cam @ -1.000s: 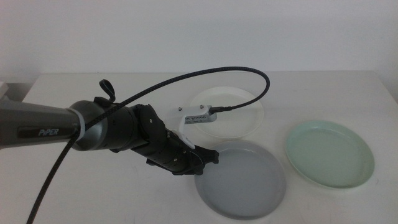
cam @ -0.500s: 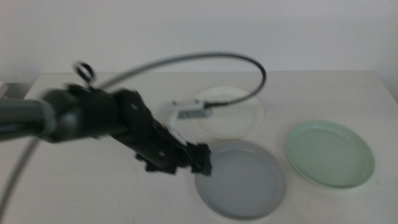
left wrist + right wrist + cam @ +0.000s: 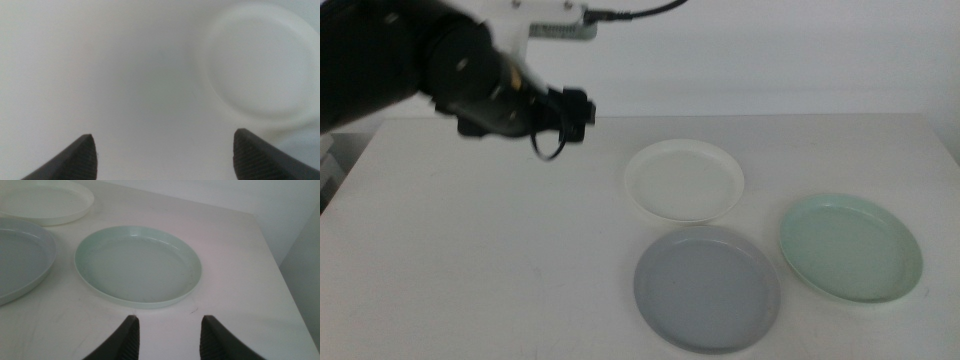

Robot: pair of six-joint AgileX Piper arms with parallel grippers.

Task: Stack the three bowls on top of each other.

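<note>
White bench [image 3: 470, 260], pale wall behind. Three bowls lie apart, none stacked: white bowl [image 3: 684, 179] farthest back, grey bowl [image 3: 707, 287] just in front, mint bowl [image 3: 850, 246] to right. Left tool [image 3: 572, 115] raised high over bench left of white bowl, jaws spread, empty. Right tool [image 3: 167, 335] well above bench near mint bowl, spread, empty. To do well: lower squarely onto one rim, pinch firmly, lift level, centre over next bowl before release.
</note>
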